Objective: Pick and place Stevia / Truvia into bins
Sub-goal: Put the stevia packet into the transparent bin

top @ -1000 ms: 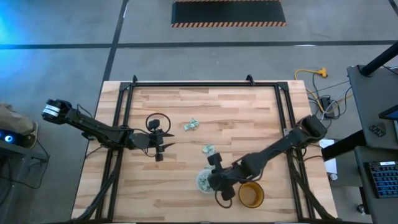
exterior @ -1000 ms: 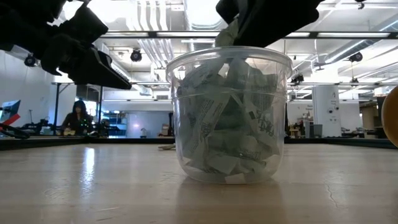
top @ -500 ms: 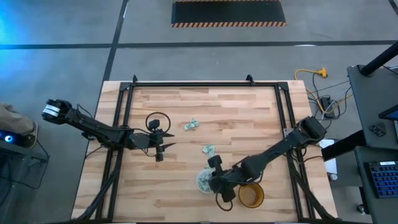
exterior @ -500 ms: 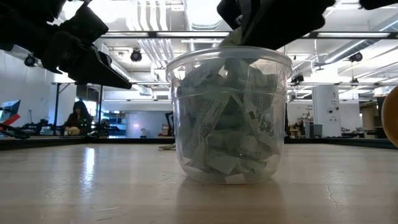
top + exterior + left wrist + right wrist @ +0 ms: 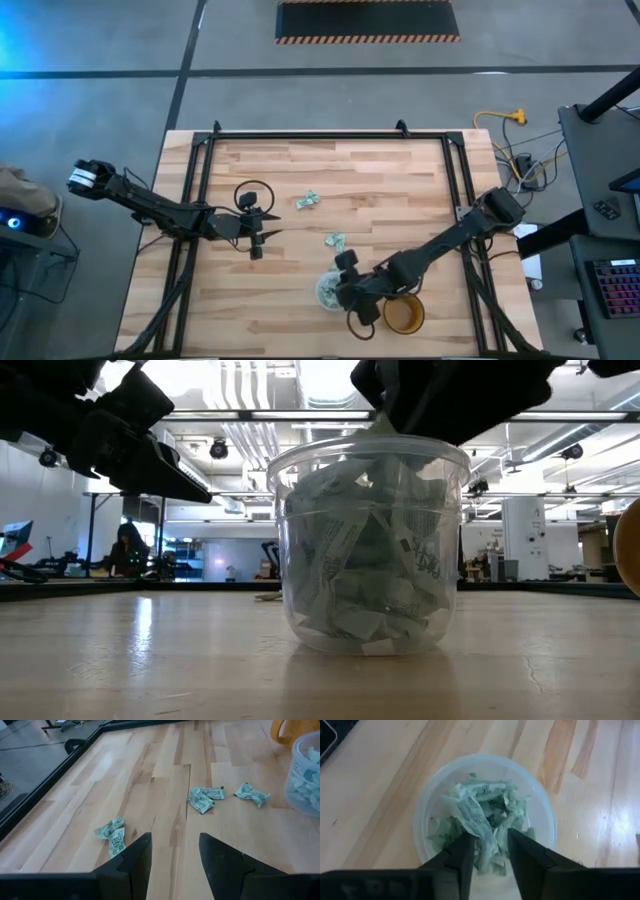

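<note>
The bin, a clear plastic cup (image 5: 326,291) (image 5: 370,545) (image 5: 426,815), stands near the table's front edge, filled with pale green and white sachets. My right gripper (image 5: 490,852) (image 5: 347,283) hangs open just above its mouth, pointing down. One long white sachet (image 5: 472,817) lies on top of the pile, its end between the fingers. Loose crumpled sachets (image 5: 114,832) (image 5: 204,798) (image 5: 252,794) lie flat on the wood mid-table. My left gripper (image 5: 175,855) (image 5: 255,236) hovers open left of them, holding nothing. My right gripper stands over the cup from above with its two fingers (image 5: 465,855) on either side of the top sachet's end (image 5: 481,832). The rest of that sachet lies on the pile. Whether a finger touches it, I cannot tell.
An amber-orange mug (image 5: 404,313) (image 5: 287,730) stands right beside the cup, under my right arm. A black metal frame (image 5: 200,170) runs along the table's left, far and right sides. Bare wood lies at the far end of the table.
In the low view the sachet under my right gripper has come down from above the cup's rim to the level of the rim, and the gripper has sunk a little toward the cup.
</note>
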Controlling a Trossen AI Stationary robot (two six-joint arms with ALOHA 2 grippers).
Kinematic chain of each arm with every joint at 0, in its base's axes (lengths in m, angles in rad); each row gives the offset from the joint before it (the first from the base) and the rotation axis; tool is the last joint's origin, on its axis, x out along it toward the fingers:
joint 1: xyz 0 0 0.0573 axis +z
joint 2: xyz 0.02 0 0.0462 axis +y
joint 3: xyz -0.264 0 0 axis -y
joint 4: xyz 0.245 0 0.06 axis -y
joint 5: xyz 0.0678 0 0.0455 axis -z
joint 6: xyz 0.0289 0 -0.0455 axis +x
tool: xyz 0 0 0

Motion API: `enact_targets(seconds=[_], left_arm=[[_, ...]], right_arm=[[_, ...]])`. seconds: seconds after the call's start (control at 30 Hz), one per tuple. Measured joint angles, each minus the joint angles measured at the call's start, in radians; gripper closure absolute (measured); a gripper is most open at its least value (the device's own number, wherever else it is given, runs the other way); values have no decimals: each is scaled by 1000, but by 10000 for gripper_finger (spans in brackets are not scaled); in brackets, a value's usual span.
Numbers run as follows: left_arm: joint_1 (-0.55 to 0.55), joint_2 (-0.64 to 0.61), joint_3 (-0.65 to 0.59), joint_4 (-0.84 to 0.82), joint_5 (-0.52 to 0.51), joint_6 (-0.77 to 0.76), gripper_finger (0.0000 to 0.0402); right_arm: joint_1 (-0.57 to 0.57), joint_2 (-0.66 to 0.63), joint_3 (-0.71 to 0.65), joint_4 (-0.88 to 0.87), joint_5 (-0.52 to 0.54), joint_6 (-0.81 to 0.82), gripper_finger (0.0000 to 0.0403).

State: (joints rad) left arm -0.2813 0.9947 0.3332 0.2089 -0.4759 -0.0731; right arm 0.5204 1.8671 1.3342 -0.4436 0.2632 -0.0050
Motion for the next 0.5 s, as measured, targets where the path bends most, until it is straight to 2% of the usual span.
enact_targets(seconds=[0.2, 0.33, 0.5], left_arm=[[0, 0, 0, -1, 0, 0, 253], [0, 0, 0, -1, 0, 0, 253], [1, 0, 0, -10, -1, 0, 253]], right_arm=[[20, -32, 116, -210, -1, 88, 264], [36, -53, 170, -252, 5, 91, 263], [44, -61, 166, -260, 150, 38, 275]])
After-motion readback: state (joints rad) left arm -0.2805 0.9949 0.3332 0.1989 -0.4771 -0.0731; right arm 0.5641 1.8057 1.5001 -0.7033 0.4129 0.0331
